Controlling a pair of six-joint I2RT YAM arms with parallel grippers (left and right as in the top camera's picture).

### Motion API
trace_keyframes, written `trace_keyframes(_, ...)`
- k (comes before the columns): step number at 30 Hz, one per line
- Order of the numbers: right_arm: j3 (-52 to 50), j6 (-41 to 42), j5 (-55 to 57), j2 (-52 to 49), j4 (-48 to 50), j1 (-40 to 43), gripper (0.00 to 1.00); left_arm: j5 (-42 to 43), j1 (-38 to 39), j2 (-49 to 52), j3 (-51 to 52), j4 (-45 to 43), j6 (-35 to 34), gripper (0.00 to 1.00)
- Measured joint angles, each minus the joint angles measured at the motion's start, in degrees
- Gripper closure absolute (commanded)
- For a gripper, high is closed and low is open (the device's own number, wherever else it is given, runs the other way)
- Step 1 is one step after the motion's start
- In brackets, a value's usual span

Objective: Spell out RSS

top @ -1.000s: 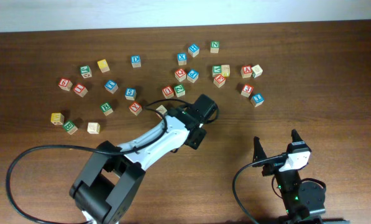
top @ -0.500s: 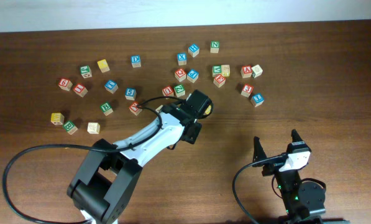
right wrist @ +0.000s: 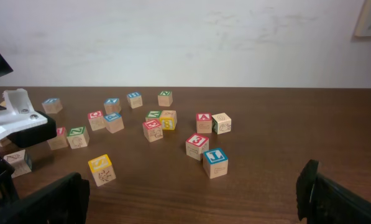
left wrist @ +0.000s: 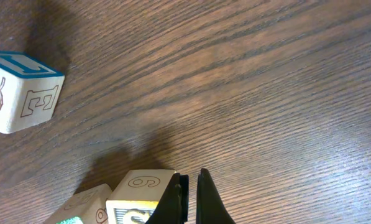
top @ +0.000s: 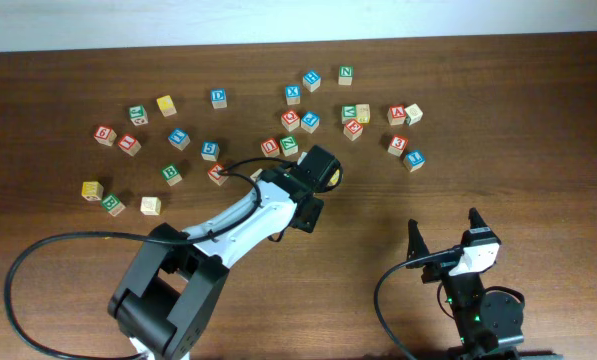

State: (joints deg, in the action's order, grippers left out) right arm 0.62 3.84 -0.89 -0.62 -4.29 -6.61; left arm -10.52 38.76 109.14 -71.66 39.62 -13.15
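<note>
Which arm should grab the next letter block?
Left. The left gripper is out among the cubes, right beside a yellow-faced cube. The right gripper sits open, back from every cube.

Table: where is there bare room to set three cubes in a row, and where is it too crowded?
Bare wood lies right of the blue cube, up to the table edge, and in front between the left gripper and the right gripper. The back band, from the leftmost red cube to that blue one, is crowded.
</note>
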Motion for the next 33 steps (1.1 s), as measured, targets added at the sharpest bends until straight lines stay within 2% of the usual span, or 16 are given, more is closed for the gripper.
trace_keyframes(19, 0.0, 0.0, 0.0, 0.0, 0.0, 0.0, 0.02, -1.97, 0.0, 1.97, 0.0, 0.0, -3.34, 1.0)
trace_keyframes(33, 0.0, 0.0, 0.0, 0.0, 0.0, 0.0, 0.02, -4.13, 0.0, 1.99, 0.0, -0.24, -8.7, 1.0)
